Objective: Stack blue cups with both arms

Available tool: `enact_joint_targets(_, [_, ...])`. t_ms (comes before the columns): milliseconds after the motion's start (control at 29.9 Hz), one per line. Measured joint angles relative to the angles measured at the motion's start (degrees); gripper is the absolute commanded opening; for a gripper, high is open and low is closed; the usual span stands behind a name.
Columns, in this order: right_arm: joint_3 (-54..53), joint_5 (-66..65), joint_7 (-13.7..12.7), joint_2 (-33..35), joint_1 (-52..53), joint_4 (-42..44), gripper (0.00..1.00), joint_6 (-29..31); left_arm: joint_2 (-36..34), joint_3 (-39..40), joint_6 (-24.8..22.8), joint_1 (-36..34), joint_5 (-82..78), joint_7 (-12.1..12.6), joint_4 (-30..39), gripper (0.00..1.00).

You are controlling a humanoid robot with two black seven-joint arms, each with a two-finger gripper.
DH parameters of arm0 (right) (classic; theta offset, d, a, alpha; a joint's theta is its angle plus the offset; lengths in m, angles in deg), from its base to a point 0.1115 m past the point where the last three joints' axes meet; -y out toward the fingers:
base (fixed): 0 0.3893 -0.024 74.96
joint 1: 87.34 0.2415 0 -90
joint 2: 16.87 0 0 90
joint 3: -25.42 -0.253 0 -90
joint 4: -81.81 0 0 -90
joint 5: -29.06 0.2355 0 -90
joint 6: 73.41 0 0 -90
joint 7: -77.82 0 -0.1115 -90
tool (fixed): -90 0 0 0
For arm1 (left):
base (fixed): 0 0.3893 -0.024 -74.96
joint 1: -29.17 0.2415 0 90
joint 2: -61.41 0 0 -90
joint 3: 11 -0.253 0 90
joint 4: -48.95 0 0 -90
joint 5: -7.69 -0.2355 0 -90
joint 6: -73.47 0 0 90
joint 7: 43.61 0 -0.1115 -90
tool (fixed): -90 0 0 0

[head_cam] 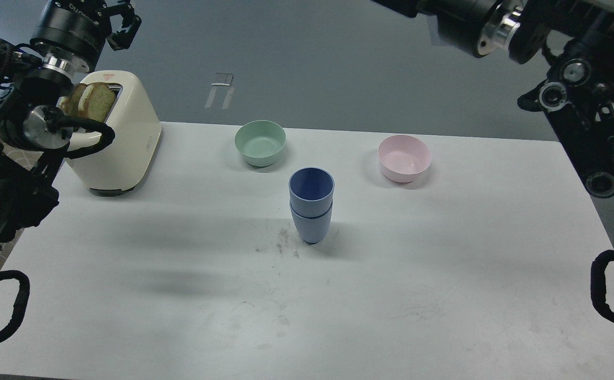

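Observation:
The two blue cups [311, 203] stand nested one in the other, upright, in the middle of the white table [444, 274]. The upper cup [311, 190] sits inside the lower cup [311, 227], and nothing touches them. My left gripper [121, 21] is raised at the top left, above the toaster, far from the cups; its fingers stand apart and hold nothing. My right arm [565, 68] is lifted high at the top right. Its far end runs out past the top edge, so that gripper is out of view.
A cream toaster [119, 142] with bread slices in it stands at the back left. A mint-green bowl [260, 142] sits behind the cups, and a pink bowl [404, 157] sits to their back right. Dark scuff marks lie on the table left of the stack.

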Motion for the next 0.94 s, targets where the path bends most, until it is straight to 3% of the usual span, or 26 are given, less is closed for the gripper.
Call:
enact_joint_targets(301, [-13.7,21.3,0.1,2.7,-1.2,13.0,1.0,0.0,-0.1,0.2,0.0,0.7,0.3,0.0,0.0,0.97])
enact_joint_targets(635, [-18.6,56.9,0.1,5.7,-8.8,15.2,1.0,-4.1,-0.6,0.5,-1.6,0.8,0.4,0.2,0.1,0.98])
enact_joint_targets(936, [-22.6,63.8,0.1,5.5,-14.2,14.8,1.0,-4.6,-0.1,3.1,-6.0,2.6,5.2,0.8,-0.1,0.98])
